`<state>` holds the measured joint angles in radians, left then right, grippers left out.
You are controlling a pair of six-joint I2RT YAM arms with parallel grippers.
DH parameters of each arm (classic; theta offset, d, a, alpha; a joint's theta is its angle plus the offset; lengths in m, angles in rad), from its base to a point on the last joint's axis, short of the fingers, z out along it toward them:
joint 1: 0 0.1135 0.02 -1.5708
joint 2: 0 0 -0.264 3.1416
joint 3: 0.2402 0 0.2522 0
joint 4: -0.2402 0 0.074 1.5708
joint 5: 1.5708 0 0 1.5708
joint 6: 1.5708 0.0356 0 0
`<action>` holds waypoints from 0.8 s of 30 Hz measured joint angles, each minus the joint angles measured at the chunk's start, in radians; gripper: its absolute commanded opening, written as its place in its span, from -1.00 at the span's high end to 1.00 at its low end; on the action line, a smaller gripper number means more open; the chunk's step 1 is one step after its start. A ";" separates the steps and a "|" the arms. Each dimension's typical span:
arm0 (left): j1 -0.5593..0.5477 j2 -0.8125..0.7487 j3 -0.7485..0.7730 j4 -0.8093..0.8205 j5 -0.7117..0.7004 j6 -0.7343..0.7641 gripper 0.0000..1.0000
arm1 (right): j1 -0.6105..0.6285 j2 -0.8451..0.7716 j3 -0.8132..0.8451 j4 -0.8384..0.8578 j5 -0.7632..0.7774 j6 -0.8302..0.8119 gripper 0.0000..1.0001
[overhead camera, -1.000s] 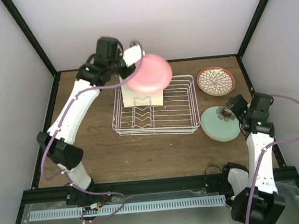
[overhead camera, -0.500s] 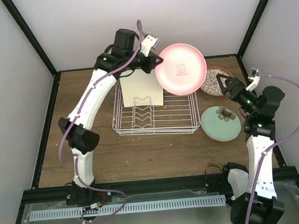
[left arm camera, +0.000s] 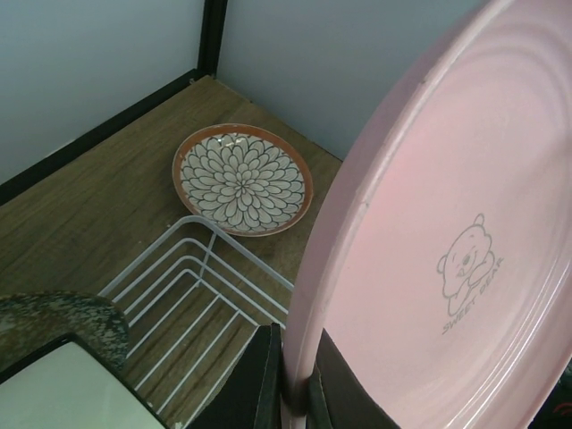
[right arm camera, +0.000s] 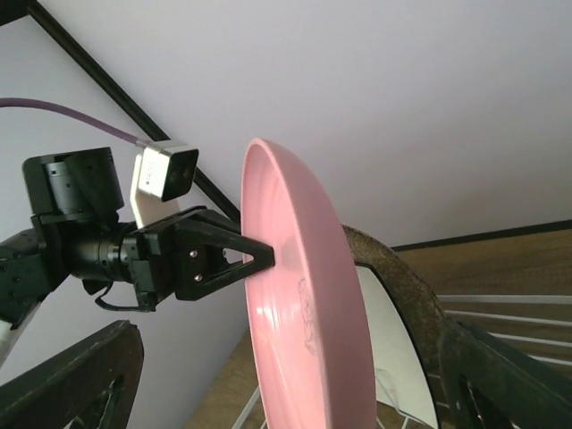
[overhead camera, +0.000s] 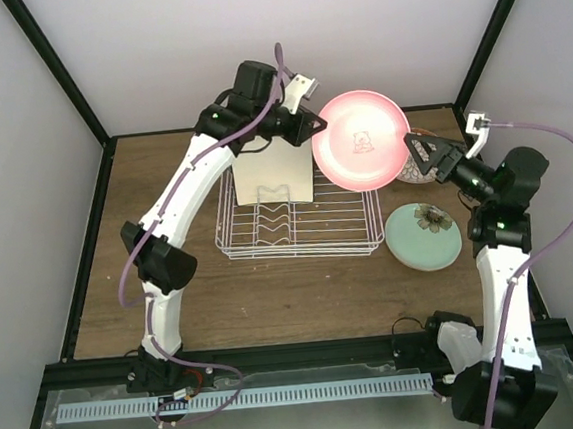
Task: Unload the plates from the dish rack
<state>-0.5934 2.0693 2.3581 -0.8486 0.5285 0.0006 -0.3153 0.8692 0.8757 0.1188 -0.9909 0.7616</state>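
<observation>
Up in the air, near the far right corner of the dish rack (overhead camera: 297, 219), hangs a pink plate (overhead camera: 360, 140). It is round, smooth and shiny, with a little bear drawn in the middle. The left gripper (overhead camera: 316, 126) pinches its rim tight, one black finger on each face. The left arm reaches up and far across the rack, bent at the elbow. The right arm stands tall on its own side. The right gripper (overhead camera: 417, 155) points at the other edge of the plate. Its fingers (right arm camera: 71, 380) are spread wide, with the plate's edge in the gap between them, and they grip nothing.

The rack is thin white wire, shaped like a low box. It sits on the brown wooden table (overhead camera: 164, 185). A flat cream square plate (overhead camera: 273, 175) stands up in it, and a speckled grey plate (right arm camera: 398, 281) stands right against its far side. A petal plate (left arm camera: 241, 179), brown and white with a reddish rim, lies flat on the wood beside the rack. A mint-green plate (overhead camera: 424, 235) with a flower mark lies flat too, closer to the right arm.
</observation>
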 measured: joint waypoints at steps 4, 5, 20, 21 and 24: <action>-0.013 0.000 0.000 0.000 0.010 -0.001 0.92 | 0.071 0.056 0.036 -0.065 0.058 -0.069 -0.66; -0.016 0.000 0.000 0.001 0.012 -0.001 0.92 | 0.093 0.072 0.048 -0.087 0.079 -0.087 -0.50; -0.025 0.000 0.011 0.009 -0.017 -0.018 -1.00 | 0.194 0.135 0.105 -0.267 0.392 -0.221 0.99; -0.021 0.000 0.011 0.009 -0.028 -0.019 -1.00 | 0.193 0.127 0.109 -0.289 0.430 -0.217 0.99; 0.001 0.000 0.011 0.010 -0.057 -0.016 -1.00 | 0.178 0.104 0.119 -0.368 0.570 -0.189 0.99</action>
<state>-0.5922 2.0689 2.3692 -0.8387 0.4713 -0.0151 -0.1375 0.9730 0.9943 -0.2493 -0.4210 0.5728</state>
